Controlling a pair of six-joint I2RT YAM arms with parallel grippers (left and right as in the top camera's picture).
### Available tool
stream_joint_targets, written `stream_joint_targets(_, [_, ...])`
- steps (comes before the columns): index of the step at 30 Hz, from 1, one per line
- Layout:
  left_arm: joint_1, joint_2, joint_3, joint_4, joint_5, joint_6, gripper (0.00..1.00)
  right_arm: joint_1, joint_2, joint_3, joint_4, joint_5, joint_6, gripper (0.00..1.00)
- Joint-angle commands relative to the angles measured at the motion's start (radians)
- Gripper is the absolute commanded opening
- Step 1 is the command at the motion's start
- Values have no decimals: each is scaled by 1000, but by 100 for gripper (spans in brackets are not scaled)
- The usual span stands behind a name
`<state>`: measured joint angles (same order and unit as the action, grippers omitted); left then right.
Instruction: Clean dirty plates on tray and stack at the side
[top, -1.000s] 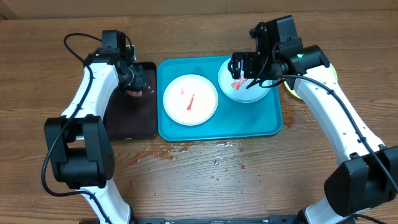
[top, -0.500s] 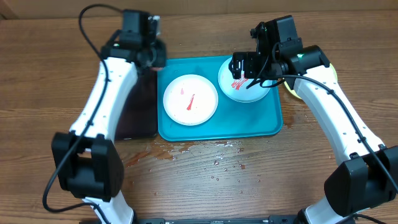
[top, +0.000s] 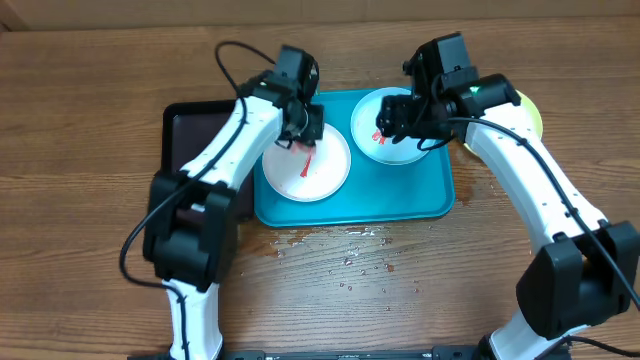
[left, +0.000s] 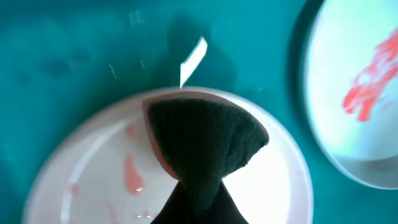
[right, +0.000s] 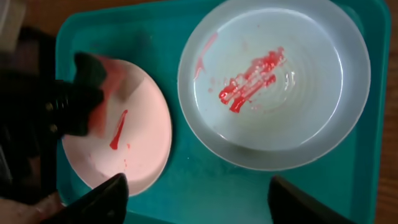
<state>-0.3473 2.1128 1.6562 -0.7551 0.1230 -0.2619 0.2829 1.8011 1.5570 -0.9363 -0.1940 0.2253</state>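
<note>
Overhead: the white plate (top: 306, 165) and mint plate (top: 400, 155), both smeared red, lie side by side on the blue tray (top: 350, 208); the yellow-green plate (top: 536, 115) sits on the desk (top: 400, 290) beside it. The left claw (top: 303, 128), its arm stretched over the black tray (top: 185, 130), pinches a dark sponge (left: 205, 134) at the white plate's far edge. The right claw (right: 199, 185) hovers over the mint plate, fingers spread, holding nothing

Yellow-green plate (top: 537, 115) mostly hidden behind right arm (top: 520, 160); mint plate (left: 373, 137) blurred, cut by frame edge.

Looks like robotics lab: 2 bench-mounted arms (top: 530, 175), loose cables (top: 232, 50), wood table (top: 90, 250).
</note>
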Motion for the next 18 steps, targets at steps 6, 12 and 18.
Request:
stream_joint_targets(6, [-4,10,-1,-72,36,-76,4,10,21,-116,102,-37,38,63])
stream_joint_targets(12, [-14,10,-41,-60,23,-81,4,62,61,-164,151,-43,33,55])
stream_joint_targets(18, [-14,10,-122,13,26,-94,4,111,134,-164,188,-30,-20,52])
